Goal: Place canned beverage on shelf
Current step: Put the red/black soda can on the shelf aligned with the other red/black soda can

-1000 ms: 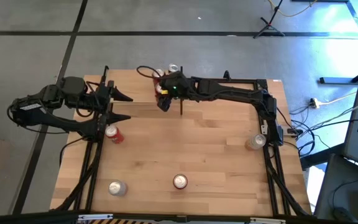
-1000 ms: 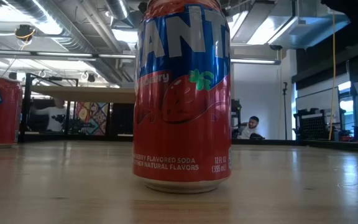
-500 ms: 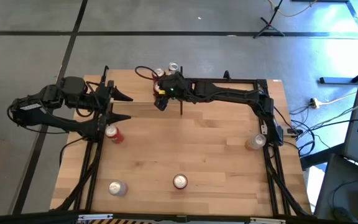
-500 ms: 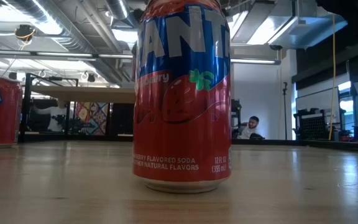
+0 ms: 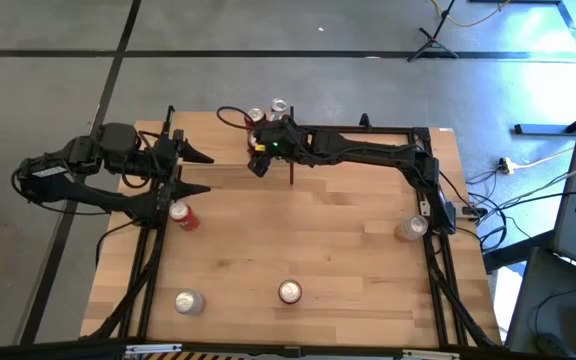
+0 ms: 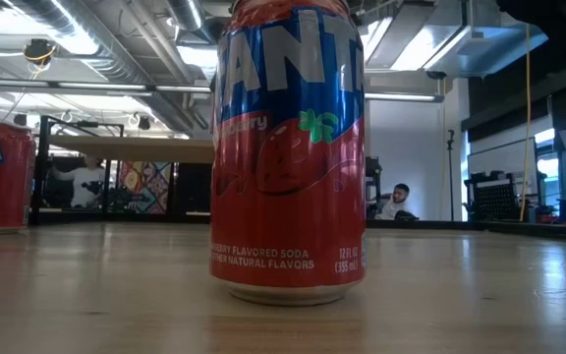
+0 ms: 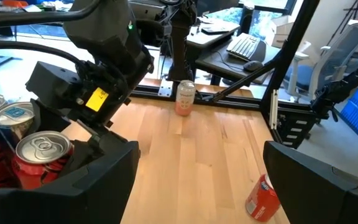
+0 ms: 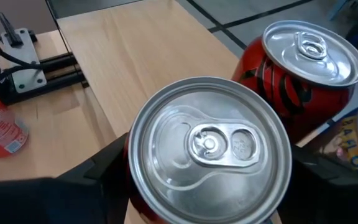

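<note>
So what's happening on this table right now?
The right gripper is at the table's far edge, closed around a red can next to other cans already standing there. The left gripper hangs open near the left edge, holding nothing. More cans are scattered over the wooden table.

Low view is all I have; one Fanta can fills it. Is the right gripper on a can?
Observer: Yes. The right gripper is at the far edge of the table, with its fingers closed against both sides of a red can.
Operator: Anything beside it?
Observer: A second red can stands upright close beside it.
Operator: Left arm?
Observer: The left gripper hangs open over the table's left side, holding nothing. A red can stands upright near it.
</note>
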Controlling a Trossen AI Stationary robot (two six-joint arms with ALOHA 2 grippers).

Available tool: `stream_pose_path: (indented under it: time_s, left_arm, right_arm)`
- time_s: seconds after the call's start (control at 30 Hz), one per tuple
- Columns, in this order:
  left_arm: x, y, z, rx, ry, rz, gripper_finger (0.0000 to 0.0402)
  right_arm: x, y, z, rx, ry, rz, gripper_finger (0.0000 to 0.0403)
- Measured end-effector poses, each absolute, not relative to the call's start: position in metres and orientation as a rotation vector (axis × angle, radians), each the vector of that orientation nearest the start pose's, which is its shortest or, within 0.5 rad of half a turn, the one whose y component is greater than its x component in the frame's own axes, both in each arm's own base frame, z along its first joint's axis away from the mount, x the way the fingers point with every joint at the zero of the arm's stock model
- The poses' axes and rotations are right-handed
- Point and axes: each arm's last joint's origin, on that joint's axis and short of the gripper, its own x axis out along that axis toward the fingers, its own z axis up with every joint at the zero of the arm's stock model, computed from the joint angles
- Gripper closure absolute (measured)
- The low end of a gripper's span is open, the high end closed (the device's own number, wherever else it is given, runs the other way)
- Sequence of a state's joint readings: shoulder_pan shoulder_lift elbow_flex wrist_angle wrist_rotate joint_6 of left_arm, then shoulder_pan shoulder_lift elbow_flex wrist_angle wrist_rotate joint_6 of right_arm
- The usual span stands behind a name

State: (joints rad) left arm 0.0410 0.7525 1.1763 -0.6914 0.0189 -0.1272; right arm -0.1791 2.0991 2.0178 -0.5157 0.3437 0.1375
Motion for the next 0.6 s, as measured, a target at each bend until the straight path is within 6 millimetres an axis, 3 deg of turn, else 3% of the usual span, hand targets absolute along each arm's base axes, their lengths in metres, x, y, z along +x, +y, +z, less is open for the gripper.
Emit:
stream_pose_path:
  time_s: [0.27, 0.6]
  left_arm:
    - [0.1191, 0.0043, 0.4138, -0.135, 0.265, 0.037, 0.0069]
    - [0.1192, 0.0043, 0.4143, -0.135, 0.261, 0.037, 0.0069]
  right_arm:
    - [0.4724, -0.0962, 0.3157, 0.093, 0.557, -0.588, 0.0053]
    - [0.4784, -0.0964, 0.3183, 0.108, 0.485, -0.583, 0.0048]
